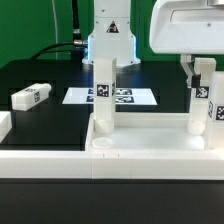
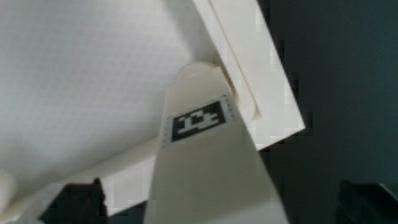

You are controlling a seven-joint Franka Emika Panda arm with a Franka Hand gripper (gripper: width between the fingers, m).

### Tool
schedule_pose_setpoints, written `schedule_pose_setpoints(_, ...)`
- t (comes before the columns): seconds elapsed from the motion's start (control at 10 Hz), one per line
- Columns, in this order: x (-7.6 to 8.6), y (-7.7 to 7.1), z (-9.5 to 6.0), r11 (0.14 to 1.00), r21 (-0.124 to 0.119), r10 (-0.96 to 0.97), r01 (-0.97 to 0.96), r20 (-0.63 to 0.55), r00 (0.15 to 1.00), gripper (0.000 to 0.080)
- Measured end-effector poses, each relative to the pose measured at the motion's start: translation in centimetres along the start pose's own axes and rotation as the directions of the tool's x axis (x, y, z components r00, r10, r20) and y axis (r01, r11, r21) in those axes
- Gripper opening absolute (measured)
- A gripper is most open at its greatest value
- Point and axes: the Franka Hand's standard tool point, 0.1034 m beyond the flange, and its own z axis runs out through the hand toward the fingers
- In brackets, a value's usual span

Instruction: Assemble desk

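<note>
White plastic desk top lies along the near side of the black bench with its rim upward, which I take to be so that legs can go into the corner sockets from above. Three legs stand upright in it: the left leg towards the exterior view's left, and two legs on the exterior view's right.

The pincer hangs over one of the right legs with its jaws wide. In the wrist view the dark fingertips stand clear on either side of the tagged leg, so the leg seems to stand by its socket alone.

One loose leg lies on the bench, well apart at the exterior view's left, likely waiting its turn. The marker board lies flat behind the top.

Counted: one top and four legs, three standing and one loose. A white piece cut off at the left edge shows too little to name.
</note>
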Motion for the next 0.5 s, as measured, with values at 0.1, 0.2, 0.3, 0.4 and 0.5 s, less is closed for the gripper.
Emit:
schedule_pose_setpoints(0.1, 0.09, 0.03, 0.0, 0.996, -0.002, -0.094, 0.094, -0.002, 0.996, 0.0649)
schedule_pose_setpoints(0.2, 0.08, 0.03, 0.02, 0.987, -0.006, -0.161, 0.161, -0.002, 0.987, 0.0649)
schedule_pose_setpoints(0.3, 0.1, 0.09, 0.02, 0.974, -0.016, -0.224, 0.224, -0.003, 0.975, 0.0649)
schedule_pose_setpoints(0.4, 0.11, 0.13, 0.04, 0.965, -0.024, -0.26, 0.259, -0.004, 0.966, 0.0649)
schedule_pose_setpoints(0.5, 0.14, 0.16, 0.07, 0.952, -0.031, -0.304, 0.304, -0.005, 0.953, 0.0649)
